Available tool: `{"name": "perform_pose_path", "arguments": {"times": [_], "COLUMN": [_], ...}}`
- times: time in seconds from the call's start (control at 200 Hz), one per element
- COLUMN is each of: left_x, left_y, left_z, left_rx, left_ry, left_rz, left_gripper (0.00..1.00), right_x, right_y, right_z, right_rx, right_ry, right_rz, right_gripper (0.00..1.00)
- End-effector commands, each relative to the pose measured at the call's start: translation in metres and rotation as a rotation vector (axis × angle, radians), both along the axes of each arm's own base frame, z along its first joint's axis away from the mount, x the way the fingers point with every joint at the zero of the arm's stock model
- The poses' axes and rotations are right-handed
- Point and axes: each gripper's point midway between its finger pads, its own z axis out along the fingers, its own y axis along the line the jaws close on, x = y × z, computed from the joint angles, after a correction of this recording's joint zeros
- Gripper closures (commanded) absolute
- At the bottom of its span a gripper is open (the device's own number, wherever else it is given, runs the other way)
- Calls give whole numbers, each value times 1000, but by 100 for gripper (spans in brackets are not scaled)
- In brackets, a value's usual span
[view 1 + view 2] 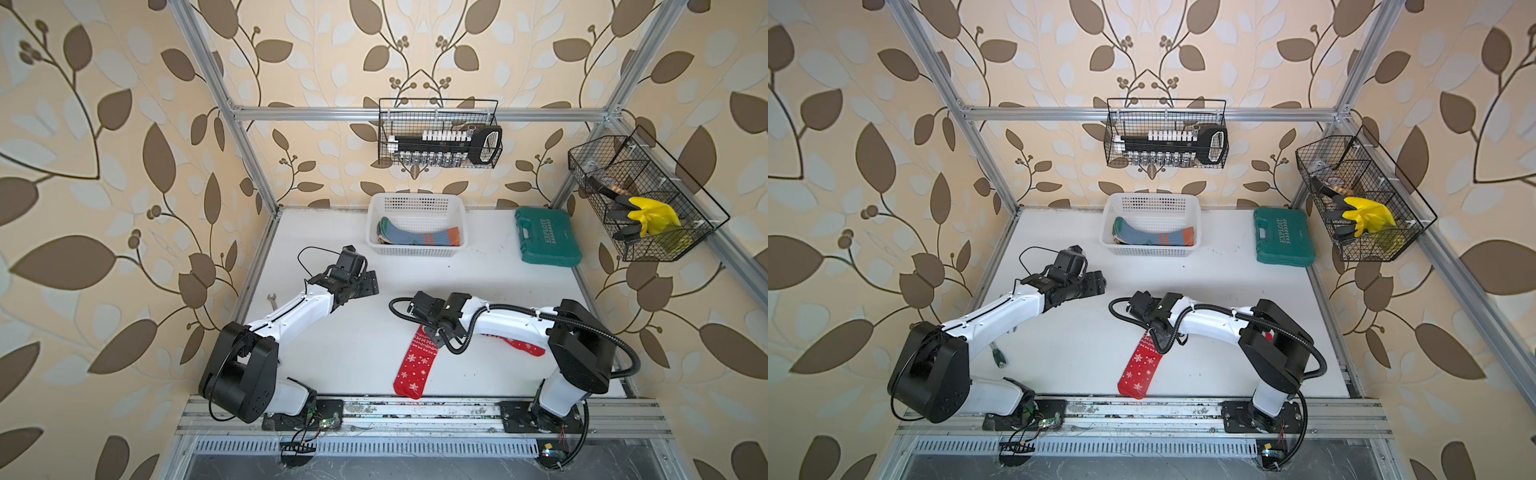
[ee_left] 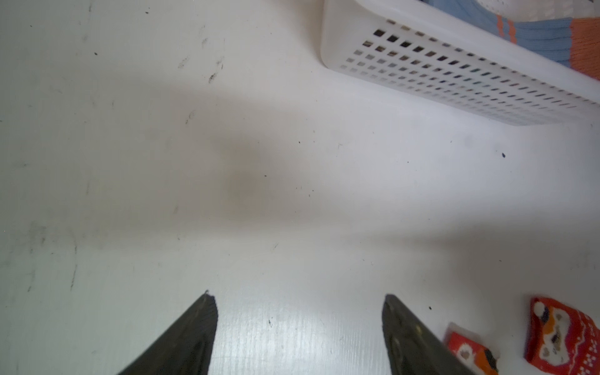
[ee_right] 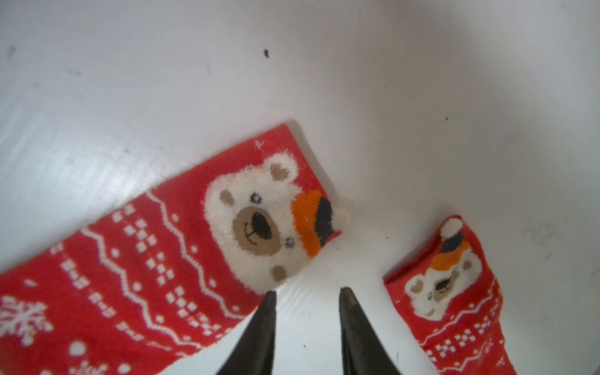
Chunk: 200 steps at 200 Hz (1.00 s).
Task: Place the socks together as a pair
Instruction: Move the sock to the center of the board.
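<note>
Two red socks with snowflakes and white bear faces lie flat at the table's front. One red sock [image 1: 415, 365] [image 1: 1140, 368] [image 3: 146, 259] runs toward the front edge. The other red sock [image 1: 524, 347] [image 3: 454, 308] is largely hidden under my right arm. My right gripper [image 3: 308, 292] [image 1: 434, 332] hangs over the bare strip between their two cuffs, open, holding nothing. Further back and to the left, my left gripper [image 2: 298, 297] [image 1: 370, 282] [image 1: 1098, 282] stands wide open above bare table. A blue-grey pair of socks with orange cuffs [image 1: 415, 237] [image 2: 545, 39] lies in the white basket.
The white basket [image 1: 415, 250] [image 2: 454, 74] stands at the back middle, with a green tool case [image 1: 548, 237] to its right. A wrench [image 1: 272, 300] lies beside the left arm. Wire baskets hang on the back wall [image 1: 440, 133] and the right wall [image 1: 640, 199], which holds a yellow glove [image 1: 652, 216].
</note>
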Motion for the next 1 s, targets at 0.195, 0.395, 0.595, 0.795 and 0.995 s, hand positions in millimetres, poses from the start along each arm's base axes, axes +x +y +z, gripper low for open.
{"name": "perform_pose_path", "arguments": {"times": [0.195, 0.395, 0.595, 0.795, 0.995], "left_x": [-15, -16, -17, -18, -18], "left_y": [-10, -7, -2, -2, -2], "left_z": [0, 6, 14, 16, 16], "left_rx": [-55, -59, -52, -59, -62], "left_ry": [-1, -41, -93, -105, -108], "left_rz": [-42, -36, -22, -26, -27], "left_gripper": [20, 19, 19, 19, 21], "right_x": [32, 34, 34, 39, 77], "right_y": [22, 28, 25, 31, 11], "right_z": [16, -8, -28, -45, -41], "right_rx": [397, 327, 271, 224, 313], "right_ry": [127, 243, 265, 274, 238], "right_rz": [-54, -11, -7, -21, -194], "right_gripper": [60, 60, 59, 76, 100]}}
